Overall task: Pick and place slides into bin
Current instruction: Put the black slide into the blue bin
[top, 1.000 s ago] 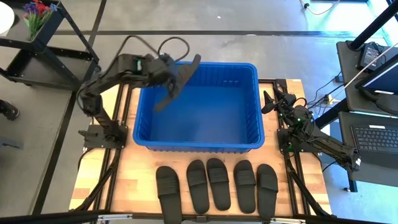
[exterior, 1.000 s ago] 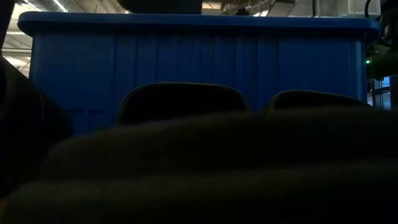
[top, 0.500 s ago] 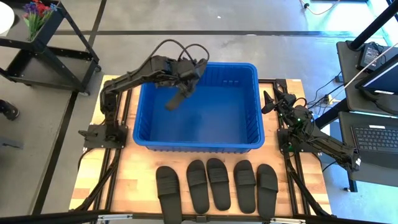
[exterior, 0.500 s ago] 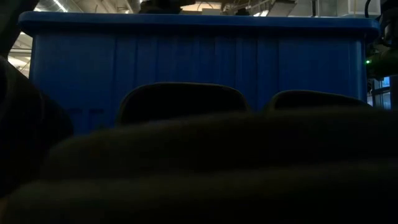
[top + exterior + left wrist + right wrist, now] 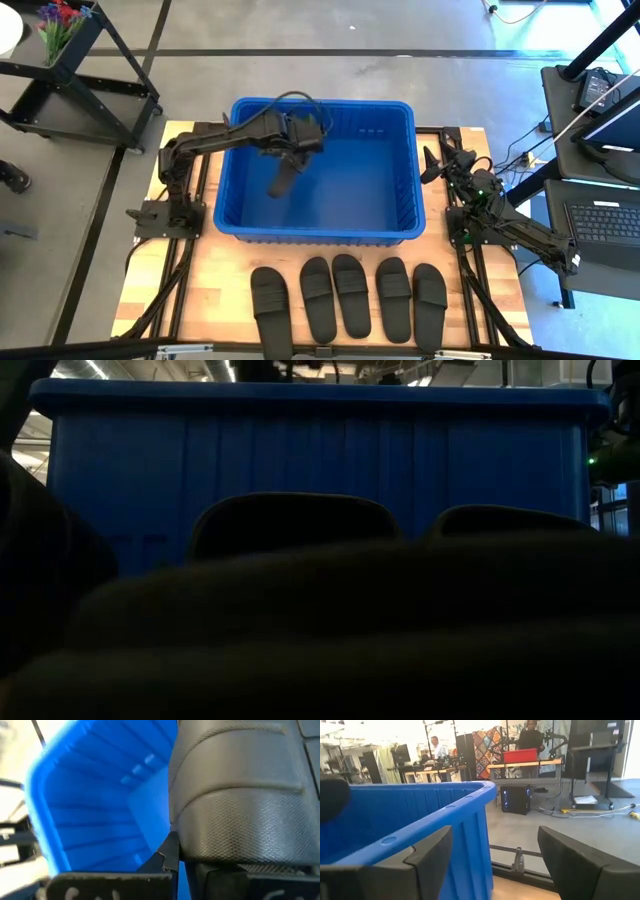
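The blue bin [image 5: 405,170] stands mid-table. My left gripper [image 5: 302,138] reaches over its far-left part and is shut on one black slide [image 5: 282,178], which fills much of the left wrist view [image 5: 240,820]. Several more black slides [image 5: 348,292] lie flat on their soles in a row on the table in front of the bin; the low view shows their straps [image 5: 290,525] before the bin's near wall [image 5: 320,450]. My right gripper [image 5: 432,165] is open and empty beside the bin's right wall [image 5: 445,820]. My left gripper holds the slide by its upper end [image 5: 293,152], coming from above and from the table's left. The slide hangs below the fingers inside the bin, slanting toward the near side. The slide itself hides the place of contact; one fingertip [image 5: 169,854] shows at its edge.
The bin's rolled rim [image 5: 320,236] stands high around the held slide. Both arm bases and their rails stand at the table's left [image 5: 160,215] and right [image 5: 470,225] edges. Desks with laptops [image 5: 600,220] stand to the right of the table.
My left gripper has carried the slide from above the bin's far-left rim toward the right, then toward the near side and down into the bin. The slide has turned from lying slantwise across the fingers to hanging below them and now sits lower inside the bin.
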